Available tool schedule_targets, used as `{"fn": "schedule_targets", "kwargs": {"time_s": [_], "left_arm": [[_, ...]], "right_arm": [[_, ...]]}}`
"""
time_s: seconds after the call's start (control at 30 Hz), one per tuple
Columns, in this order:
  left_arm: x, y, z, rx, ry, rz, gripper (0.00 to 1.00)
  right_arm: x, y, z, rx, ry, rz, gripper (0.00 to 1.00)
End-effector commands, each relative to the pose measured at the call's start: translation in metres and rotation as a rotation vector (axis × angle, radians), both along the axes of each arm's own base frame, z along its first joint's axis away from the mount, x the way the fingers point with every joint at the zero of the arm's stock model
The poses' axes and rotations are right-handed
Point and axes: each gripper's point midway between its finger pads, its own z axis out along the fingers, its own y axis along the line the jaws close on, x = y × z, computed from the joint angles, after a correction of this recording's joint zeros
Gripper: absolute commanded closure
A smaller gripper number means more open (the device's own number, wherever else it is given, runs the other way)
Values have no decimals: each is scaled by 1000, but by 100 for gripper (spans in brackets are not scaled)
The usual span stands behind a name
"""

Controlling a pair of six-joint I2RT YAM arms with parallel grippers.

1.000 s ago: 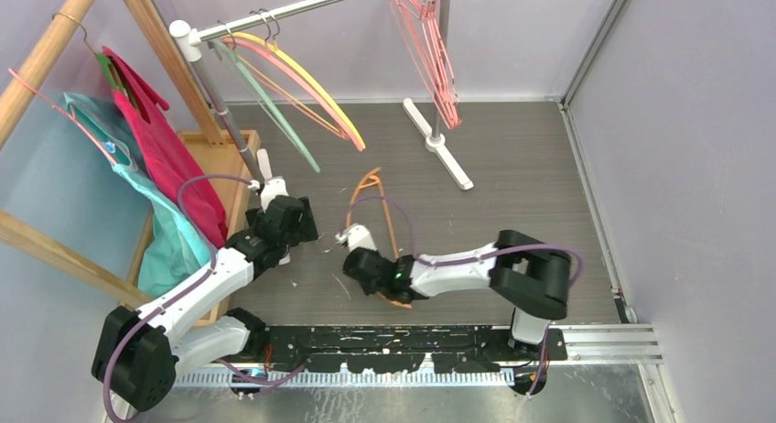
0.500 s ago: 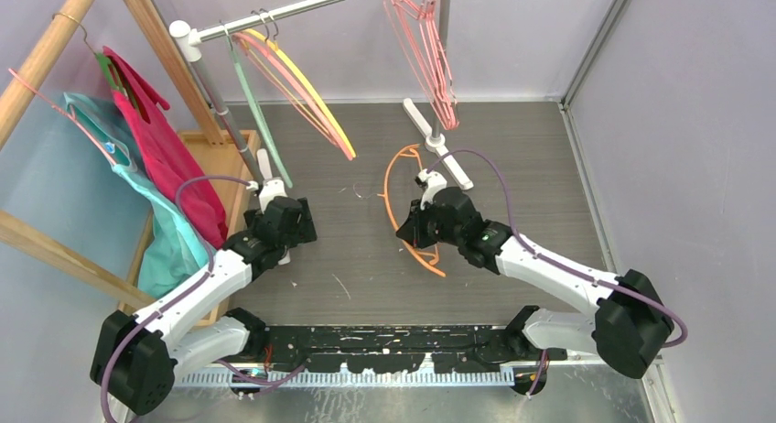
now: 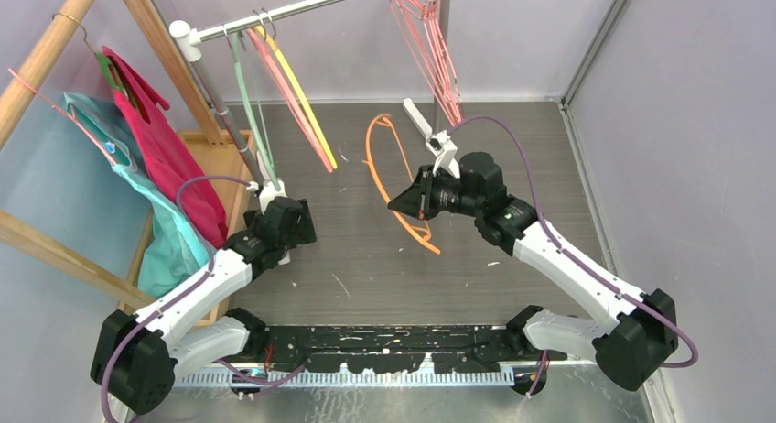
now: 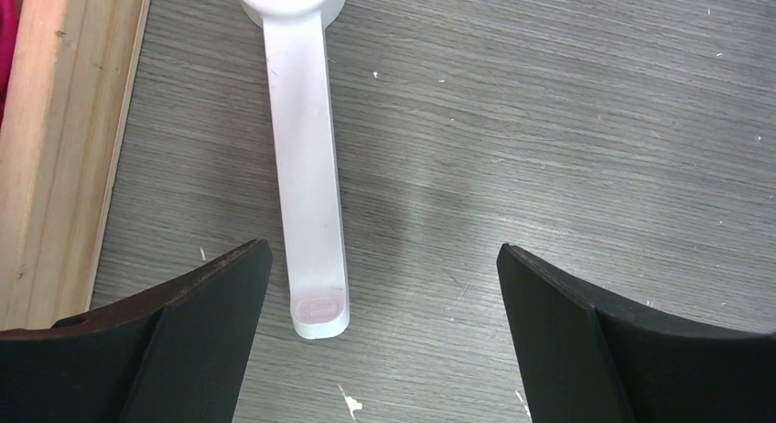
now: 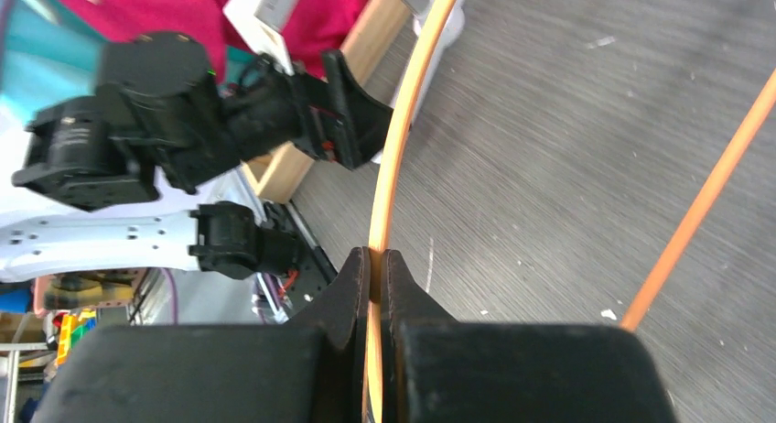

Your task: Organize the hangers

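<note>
A: Right gripper point(image 5: 373, 255)?
B: Clenched on the orange hanger point(image 5: 403, 139). Wrist view shows both fingers pinching the thin curved bar, no gap either side. The top view has the arm stretched out over the middle of the grey table point(image 3: 531, 157), and the hanger point(image 3: 370, 157) is lifted clear of the surface, tilted, with its loop uppermost.

A: Left gripper point(image 4: 382, 254)?
B: Released, jaws wide apart with nothing between them. It hangs over the white foot of the rack point(image 4: 307, 185), with the wooden frame edge point(image 4: 64, 139) to one side.

A: Other hangers?
B: On the metal rail point(image 3: 302, 6). A pale green one point(image 3: 245, 93) hangs near the left end, with a pink one point(image 3: 279, 70) and a yellow one point(image 3: 295, 80) just beside it. A bunch of pink wire hangers point(image 3: 432, 52) sits further right, by the upright pole.

A: Left side?
B: A magenta garment point(image 3: 160, 153) and a teal garment point(image 3: 169, 235) hang from the wooden stand point(image 3: 37, 61).
</note>
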Motion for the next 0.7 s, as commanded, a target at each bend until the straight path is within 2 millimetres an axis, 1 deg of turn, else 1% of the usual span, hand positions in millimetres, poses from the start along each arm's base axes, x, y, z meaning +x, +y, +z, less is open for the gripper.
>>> {"fn": "schedule_targets", "kwargs": {"time_s": [0.0, 0.13, 0.2, 0.33, 0.4, 0.53, 0.57, 0.63, 0.67], "left_arm": [[12, 0, 23, -4, -57, 12, 2], [13, -1, 24, -7, -60, 8, 2], [13, -2, 25, -11, -62, 5, 2], [13, -3, 23, -13, -54, 1, 2], [13, -4, 23, -16, -55, -1, 2], [14, -4, 22, -12, -53, -4, 2], [14, -4, 21, -10, -52, -4, 2], [14, -4, 21, -8, -50, -5, 2], [13, -4, 21, -7, -49, -6, 2]], "right_arm": [[-8, 0, 81, 127, -148, 31, 99], [-8, -1, 100, 168, -174, 20, 99], [-6, 0, 114, 198, -194, 16, 99], [1, -2, 152, 268, -270, -30, 99], [6, -1, 170, 311, -304, -41, 99], [15, 10, 211, 414, -365, -24, 99], [16, 13, 226, 449, -394, -14, 99], [22, 19, 247, 502, -417, 4, 99], [28, 25, 252, 520, -423, 14, 99]]}}
